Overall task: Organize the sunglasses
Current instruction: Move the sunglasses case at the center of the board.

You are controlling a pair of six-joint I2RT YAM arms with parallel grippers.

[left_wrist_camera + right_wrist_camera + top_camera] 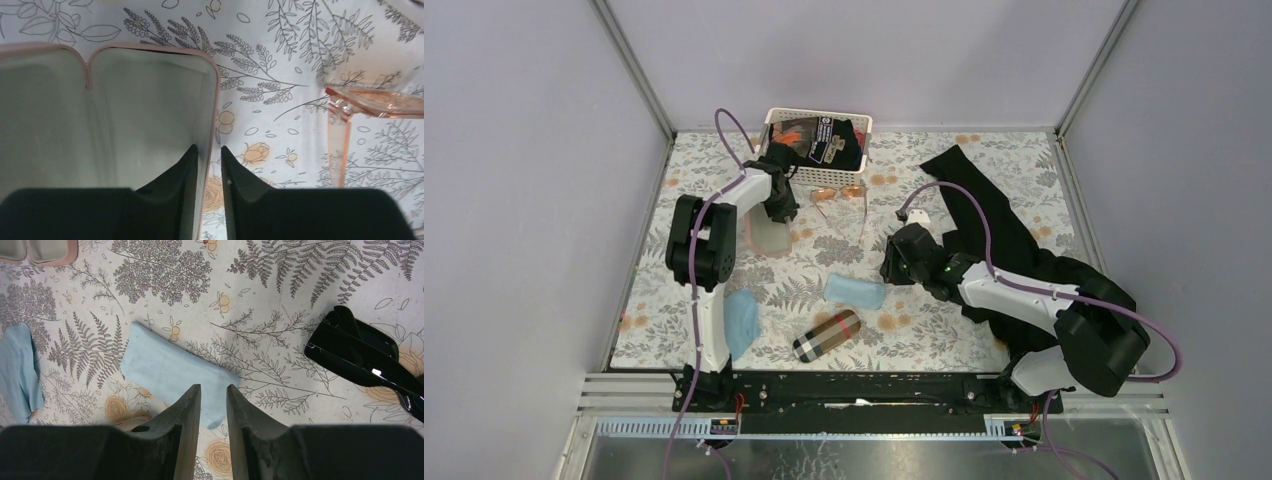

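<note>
Pink-tinted sunglasses (839, 195) are lying unfolded nr basket (819, 112); black pair (360, 352) lying on table. Right gripper (214, 405) is hovering over cloth (170, 367), fingers slightly apart, empty. Left gripper (210, 165) is straddling case (125, 115) rim; grip unclear.

I see the floral counter (984, 330) carrying a white basket (776, 118) at its far edge, with pink-tinted sunglasses (839, 195) and an open pink case (769, 235) just in front of it. A light-blue cloth (855, 291) lies mid-counter with black sunglasses (365, 357) apart from it, and a second cloth (742, 322) and a plaid case (826, 335) sit toward the near edge. A black garment (984, 215) sprawls along the right side.
</note>
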